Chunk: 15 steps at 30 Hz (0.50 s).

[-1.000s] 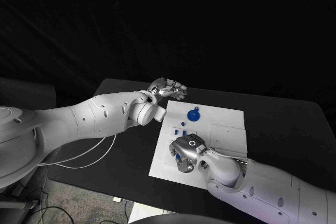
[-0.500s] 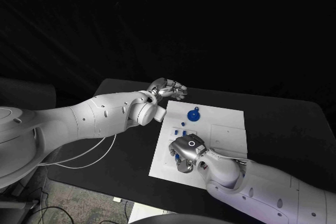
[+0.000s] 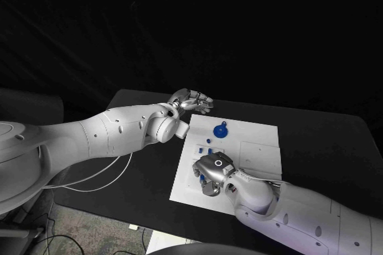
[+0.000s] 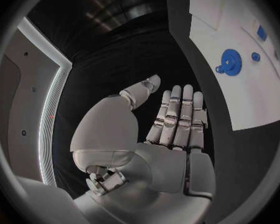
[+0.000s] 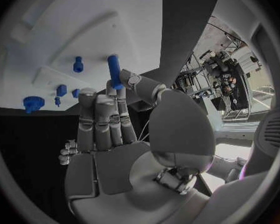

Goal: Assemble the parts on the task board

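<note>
Pinching a blue peg (image 5: 114,70) at its fingertips, right hand (image 3: 212,175) hovers over task board (image 3: 259,155) near edge. Left hand (image 3: 191,102) idle, fingers apart, holding nothing, beyond far-left corner. Keep peg vertical, align w/ socket before lowering; blue gear (image 3: 220,131) sits farther.

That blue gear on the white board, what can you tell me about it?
The blue gear is a flat round wheel with small teeth round its rim and a paler hub at its centre; it looks like matte plastic. It lies flat on the white task board, near the board's far end from the robot. A small blue nub sticks out at its edge, though its shape is unclear. Neither hand touches it: the left hand hovers off the board's far corner, beside it.
</note>
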Tool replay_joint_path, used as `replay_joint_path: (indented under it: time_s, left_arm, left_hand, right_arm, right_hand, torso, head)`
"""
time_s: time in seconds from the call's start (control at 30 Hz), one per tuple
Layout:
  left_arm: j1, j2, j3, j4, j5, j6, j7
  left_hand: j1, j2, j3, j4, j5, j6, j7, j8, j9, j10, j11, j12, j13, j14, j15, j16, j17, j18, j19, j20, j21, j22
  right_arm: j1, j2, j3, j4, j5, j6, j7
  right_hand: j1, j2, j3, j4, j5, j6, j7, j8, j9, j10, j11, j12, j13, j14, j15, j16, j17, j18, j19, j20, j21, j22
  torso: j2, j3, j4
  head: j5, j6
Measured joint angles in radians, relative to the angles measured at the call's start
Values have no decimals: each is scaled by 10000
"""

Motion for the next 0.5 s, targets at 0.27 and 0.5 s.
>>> replay_joint_path:
  time_s: [0.27,0.5]
  left_arm:
    - [0,1,0,0,-3,7,-6]
    - [0,8,0,-4,-5,14,-10]
  left_hand:
    - [0,0,0,0,0,0,0,0,-9,-5,-6,0,0,1,-1,0,1,0,0,0,0,-1]
    - [0,0,0,0,0,0,0,0,-8,-5,-6,0,-8,2,-2,0,10,-1,0,0,0,8]
  right_arm:
    - [-1,33,-6,-46,0,3,6]
    - [-26,66,2,-83,1,-14,15]
  right_hand:
    - [2,2,-1,-2,0,0,0,0,9,0,0,0,0,-16,-11,0,0,0,-12,12,0,0]
    - [3,4,-2,-2,0,0,0,0,8,0,0,0,1,-16,-9,0,0,0,20,-18,-1,0]
  torso:
    - [0,4,-1]
    - [1,9,-1]
  head:
    - [-7,-12]
    - [7,-32]
